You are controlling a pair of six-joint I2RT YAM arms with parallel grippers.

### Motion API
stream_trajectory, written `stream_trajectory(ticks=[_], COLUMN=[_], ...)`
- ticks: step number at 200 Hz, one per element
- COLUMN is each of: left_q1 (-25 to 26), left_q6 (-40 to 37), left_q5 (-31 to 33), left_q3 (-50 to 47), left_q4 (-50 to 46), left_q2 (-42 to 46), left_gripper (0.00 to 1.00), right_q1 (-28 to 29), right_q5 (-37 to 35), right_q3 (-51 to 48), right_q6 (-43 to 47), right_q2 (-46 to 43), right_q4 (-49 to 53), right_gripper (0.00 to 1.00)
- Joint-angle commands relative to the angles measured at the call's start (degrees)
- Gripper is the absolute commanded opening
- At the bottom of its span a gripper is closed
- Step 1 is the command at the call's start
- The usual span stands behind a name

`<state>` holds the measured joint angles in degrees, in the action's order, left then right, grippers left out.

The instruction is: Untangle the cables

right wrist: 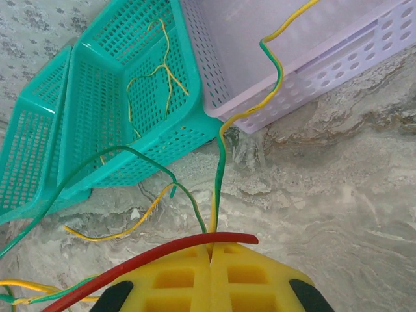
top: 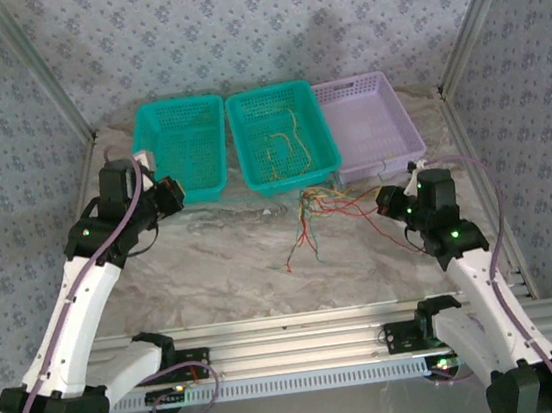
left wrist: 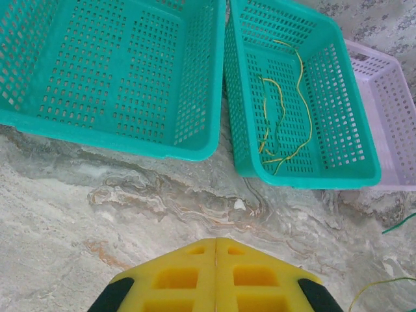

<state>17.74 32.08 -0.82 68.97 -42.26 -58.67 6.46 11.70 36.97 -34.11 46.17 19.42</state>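
Note:
A tangle of thin red, green and yellow cables (top: pixel 313 212) lies on the marble table in front of the middle teal basket (top: pixel 319 126). More yellow-green cables (left wrist: pixel 279 117) lie inside that basket. My right gripper (right wrist: pixel 211 247) is shut on a green-yellow cable (right wrist: pixel 221 162) that rises from the fingertips toward the lilac basket (right wrist: pixel 338 58). A red cable (right wrist: pixel 162 255) lies across the yellow fingertips. In the top view the right gripper (top: pixel 386 201) is at the tangle's right edge. My left gripper (left wrist: pixel 216 242) is shut with nothing in it, high over bare table in front of the left teal basket (left wrist: pixel 156 146).
The three baskets stand side by side at the back: left teal basket (top: pixel 147 142), middle teal basket, lilac basket (top: pixel 402 121). Patterned walls and metal posts close in the sides. Bare marble (top: pixel 214 275) lies between the arms and the baskets.

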Motion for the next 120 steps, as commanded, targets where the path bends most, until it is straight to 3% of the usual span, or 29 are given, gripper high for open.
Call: stream_trajectory(ticks=[1,43,63,82,105,120], left_q1=[-3.85,-3.85,-3.85,-3.85,-3.77,-3.72], left_q6=[-1.34,-0.37,-0.10,-0.08,0.27,0.52], left_q5=[12.40,9.44,8.32,6.94,4.99,3.09], left_q3=[1.53,0.47,0.01,-0.95,-1.46,-1.23], left_q4=[-0.73,-0.42,-0.42,0.27,1.24,1.73], left_q2=[0.42,-1.07,-1.61,-1.86,-2.60,-3.70], left_gripper=[0.00,0.00,0.00,0.00,0.00,0.00], right_q1=[-1.76,3.51,4.39,6.63,15.48,23.94], right_q5=[-13.43,-12.02,-11.39,-4.79,3.58,0.44], right_q3=[-3.04,-1.12,-0.72,-1.57,-1.71,0.18], right_q6=[0.78,3.09,3.04,3.15,5.42,6.50], right_q2=[2.79,4.82,3.72,2.91,7.74,12.80], right_q4=[1.77,2.03,2.54,-2.49,-11.98,-15.51], right_gripper=[0.12,0.42,0.48,0.55,0.60,0.61])
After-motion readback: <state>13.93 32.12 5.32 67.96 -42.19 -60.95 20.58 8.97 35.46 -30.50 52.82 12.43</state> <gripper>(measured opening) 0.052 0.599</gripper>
